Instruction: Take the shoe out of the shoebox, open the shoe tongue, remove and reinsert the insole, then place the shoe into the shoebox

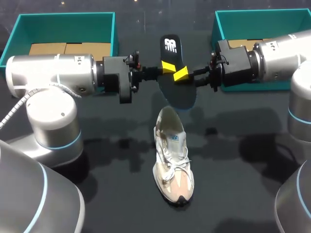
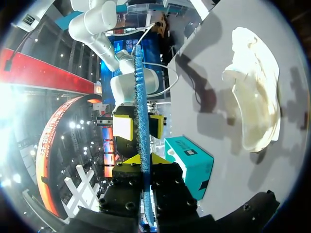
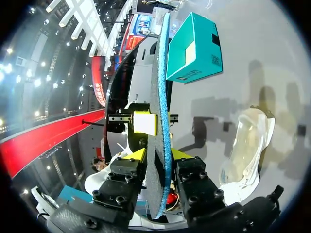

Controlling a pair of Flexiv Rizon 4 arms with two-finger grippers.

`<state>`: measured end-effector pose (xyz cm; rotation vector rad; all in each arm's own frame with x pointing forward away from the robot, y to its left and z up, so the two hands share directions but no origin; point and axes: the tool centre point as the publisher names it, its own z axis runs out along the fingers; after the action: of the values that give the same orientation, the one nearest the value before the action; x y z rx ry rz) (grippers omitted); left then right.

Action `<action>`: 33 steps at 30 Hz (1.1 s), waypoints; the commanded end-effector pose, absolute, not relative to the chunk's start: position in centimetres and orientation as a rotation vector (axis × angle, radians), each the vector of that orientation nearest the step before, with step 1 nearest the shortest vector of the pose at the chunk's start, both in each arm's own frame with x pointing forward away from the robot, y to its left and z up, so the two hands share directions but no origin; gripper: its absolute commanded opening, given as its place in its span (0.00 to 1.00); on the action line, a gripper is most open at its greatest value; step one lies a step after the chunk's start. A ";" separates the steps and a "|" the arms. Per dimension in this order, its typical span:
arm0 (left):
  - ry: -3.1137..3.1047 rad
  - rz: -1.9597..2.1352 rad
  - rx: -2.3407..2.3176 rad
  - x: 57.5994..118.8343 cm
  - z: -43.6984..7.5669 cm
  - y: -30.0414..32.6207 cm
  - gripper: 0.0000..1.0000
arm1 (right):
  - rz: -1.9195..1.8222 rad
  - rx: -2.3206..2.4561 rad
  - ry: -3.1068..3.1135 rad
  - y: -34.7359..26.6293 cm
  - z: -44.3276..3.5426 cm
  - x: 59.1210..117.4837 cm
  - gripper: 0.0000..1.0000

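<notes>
Insole (image 1: 170, 47) gripped by left end effector (image 1: 167, 67) and right end effector (image 1: 181, 74).

insole (image 1: 169, 46): white logo mark, no legible letters | shoebox (image 3: 192, 46): small label and square code, print too small | shoe (image 1: 172, 145): blue side emblem, unreadable

The head camera looks down on the black table (image 1: 126, 204) from behind; the wrist cameras, close in, face each other along the thin black insole (image 1: 170, 47); all share the pale lace-up sneaker (image 1: 172, 160)
</notes>
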<state>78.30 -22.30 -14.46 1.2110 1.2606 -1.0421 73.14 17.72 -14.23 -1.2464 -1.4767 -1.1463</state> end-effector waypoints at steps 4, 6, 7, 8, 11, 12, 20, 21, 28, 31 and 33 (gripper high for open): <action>1.256 -1.041 1.209 78.1 -14.6 -22.4 0.00 | -1.141 -1.249 -1.475 18.0 -14.4 73.2 0.20; 1.256 -1.040 1.209 78.1 -14.6 -22.4 0.00 | -1.140 -1.250 -1.475 18.0 -14.4 73.2 0.05; 1.256 -1.040 1.209 78.1 -14.6 -22.4 0.00 | -1.141 -1.250 -1.475 18.0 -14.4 73.2 0.00; 1.257 -1.038 1.208 78.1 -14.6 -22.4 0.00 | -1.141 -1.250 -1.474 18.0 -14.4 73.2 0.00; 1.257 -1.034 1.209 78.0 -14.6 -22.4 0.00 | -1.141 -1.248 -1.475 18.0 -14.4 73.2 0.00; 1.257 -1.033 1.209 78.0 -14.6 -22.4 0.00 | -1.141 -1.247 -1.475 18.0 -14.5 73.2 0.00; 1.320 -1.030 1.191 77.5 -14.4 -21.1 1.00 | -1.160 -1.261 -1.475 17.2 -14.8 73.0 0.00; 1.343 -1.029 1.190 77.4 -14.4 -20.6 1.00 | -1.165 -1.265 -1.473 16.9 -14.9 73.0 0.00; 1.515 -1.089 1.219 76.0 -14.5 -17.1 1.00 | -1.199 -1.276 -1.480 15.0 -15.4 73.1 0.00; 1.624 -1.140 1.215 75.4 -14.7 -15.9 1.00 | -1.215 -1.272 -1.496 14.4 -15.4 73.4 0.00; 1.694 -1.162 1.214 75.0 -14.8 -15.3 1.00 | -1.226 -1.269 -1.503 13.9 -15.5 73.6 0.00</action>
<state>75.82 -18.39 -15.84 1.1486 1.5829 -1.1777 73.91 14.77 -15.65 -1.2678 -1.5010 -1.2262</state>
